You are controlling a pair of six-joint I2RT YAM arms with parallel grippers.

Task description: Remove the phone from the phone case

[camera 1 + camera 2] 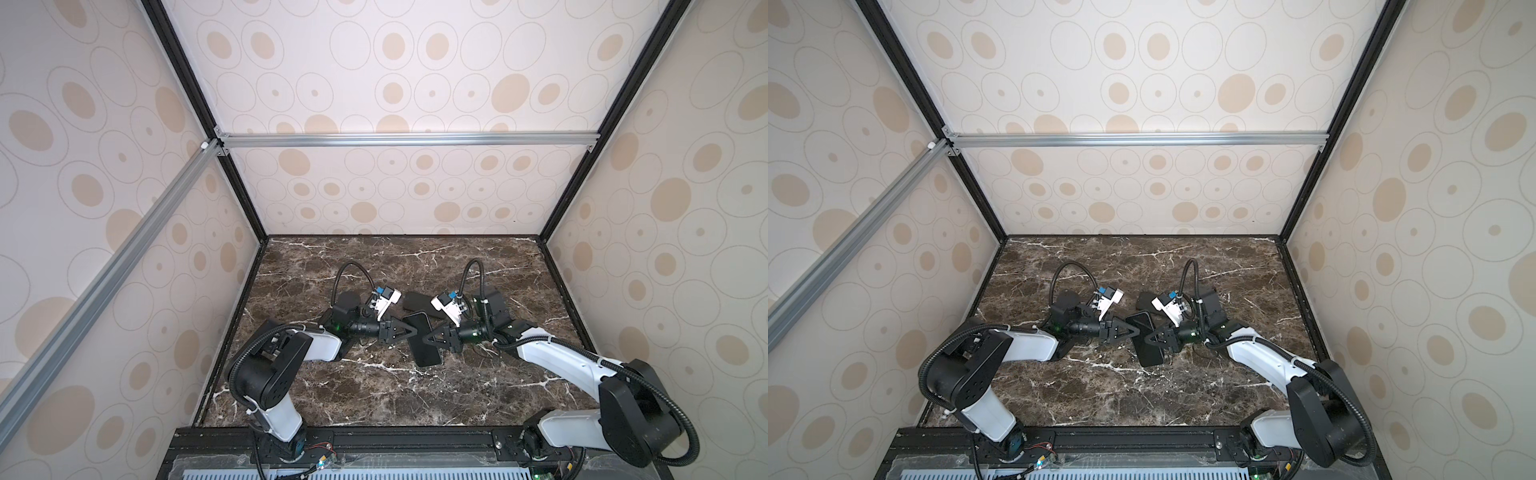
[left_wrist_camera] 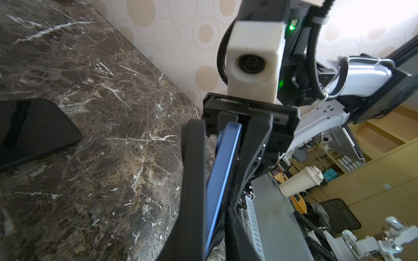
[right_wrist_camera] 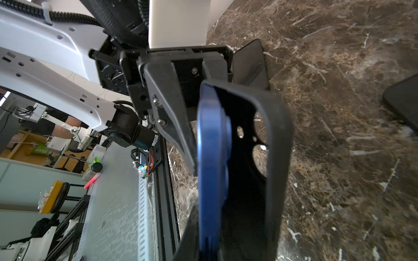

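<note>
- Soft, even light is filling both top views; the dark brown marble tabletop (image 1: 374,395) is showing only faint shadows.
- In the left wrist view, the tabletop's edge is curving (wide lens), and the cream circle-patterned wall (image 2: 362,22) is bleaching to white.
- In the right wrist view, the slim blue-rimmed phone (image 3: 212,158) and black rubbery case (image 3: 279,108) are blurring near the lens.

phone (image 3: 210,158): deep blue body and edge
phone case (image 3: 278,135): plain matte black
table (image 1: 374,395): dark brown marble pattern, thin white veins
walls (image 1: 374,83): cream, scattered tan ovals ringed by fine grey outlines
robot arms (image 1: 320,347): white shells, black joints, ribbed black cables
frame rails (image 1: 407,139): silver and black
</note>
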